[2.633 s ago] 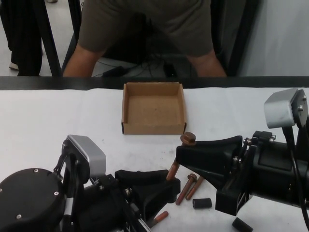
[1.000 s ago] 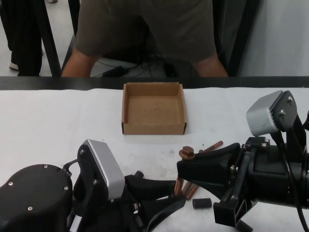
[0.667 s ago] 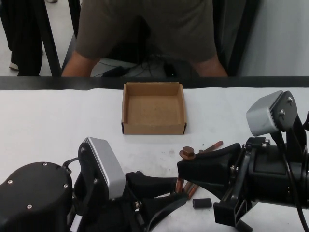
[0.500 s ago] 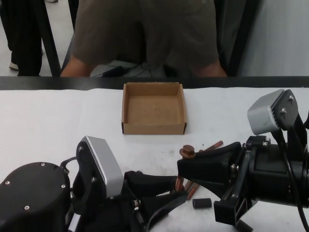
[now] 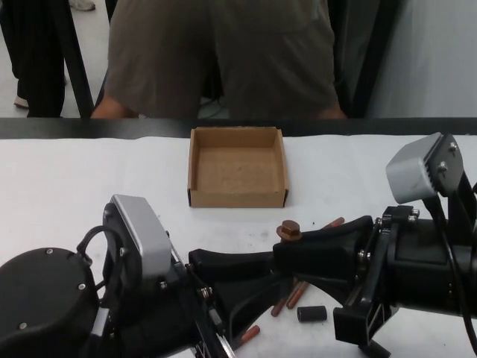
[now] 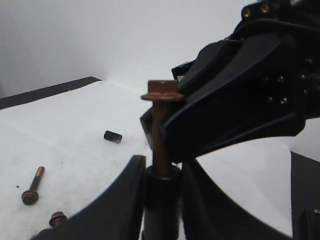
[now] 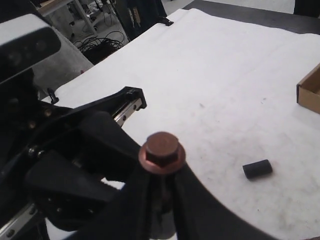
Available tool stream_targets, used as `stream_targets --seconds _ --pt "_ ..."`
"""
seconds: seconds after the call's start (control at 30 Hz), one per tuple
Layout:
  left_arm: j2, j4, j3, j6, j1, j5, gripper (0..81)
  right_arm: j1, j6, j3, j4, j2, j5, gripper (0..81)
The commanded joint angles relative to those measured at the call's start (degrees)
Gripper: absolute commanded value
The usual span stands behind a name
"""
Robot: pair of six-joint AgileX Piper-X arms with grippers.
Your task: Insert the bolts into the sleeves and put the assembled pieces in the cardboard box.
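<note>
**Bolts, five counted.** Copper-coloured metal, each with a flanged hexagonal head and a slim round shank.
- Held bolt [image 5: 289, 230] [image 6: 160, 120] [image 7: 161, 152]: upright above the near middle of the bench [image 5: 89, 186]. The right gripper [image 5: 287, 250] [image 7: 161, 186] pinches its shank just under the head. The lower end meets the mouth of the held sleeve; how deep it goes cannot be told.
- Far bolt [image 5: 333, 222]: lying flat at 3 o'clock from the held bolt.
- Paired bolts [image 5: 297, 294]: two lying side by side at 6 o'clock, partly under the grippers.
- Near bolt [image 5: 247, 334]: lying flat at 7 o'clock.

**Sleeves, three counted.** Short matt black tubes.
- Held sleeve [image 6: 162, 197]: upright, clamped between the closed fingers of the left gripper [image 6: 162, 172], directly under the held bolt.
- Loose sleeves [image 5: 311, 313] [image 6: 113, 136] [image 7: 257, 169]: two on their sides at 5 o'clock from the held bolt.

**Cardboard box [image 5: 237, 198] [image 7: 311, 86], one.** Brown, low-walled and open-topped, at 11 o'clock from the held bolt. Inside, its bare fibrous floor shows.

**Bench, one.** Covered in white sheet with faint grey smudges.
</note>
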Motion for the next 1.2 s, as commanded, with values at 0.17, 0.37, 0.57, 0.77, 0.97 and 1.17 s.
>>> stream_targets --seconds 0.17,0.37,0.57,0.77,0.97,1.17 --pt "-0.5 -4.7 -1.0 -6.7 0.1 -2.7 0.8 0.1 0.3 0.2 2.1 0.2 -7.5 14.8" --pt "-0.5 -3.2 -2.6 -6.6 1.5 -3.9 0.8 0.0 6.2 0.2 4.4 0.0 -7.5 54.3" --pt "-0.5 7.9 -8.2 -6.7 7.9 -4.3 0.8 0.0 6.4 0.2 15.6 -4.7 -7.5 30.5" --pt "-0.2 31.0 -19.0 -4.7 13.4 -5.1 0.8 0.0 5.1 0.2 21.0 -10.3 -7.5 0.1" --pt "4.6 47.5 -30.3 -3.9 17.1 -5.9 0.8 0.0 6.4 0.2 24.0 -10.4 -7.6 0.2" --pt "14.5 58.3 -41.6 -3.9 17.7 -5.9 0.8 0.0 6.4 0.2 29.7 -10.4 -7.6 0.2"
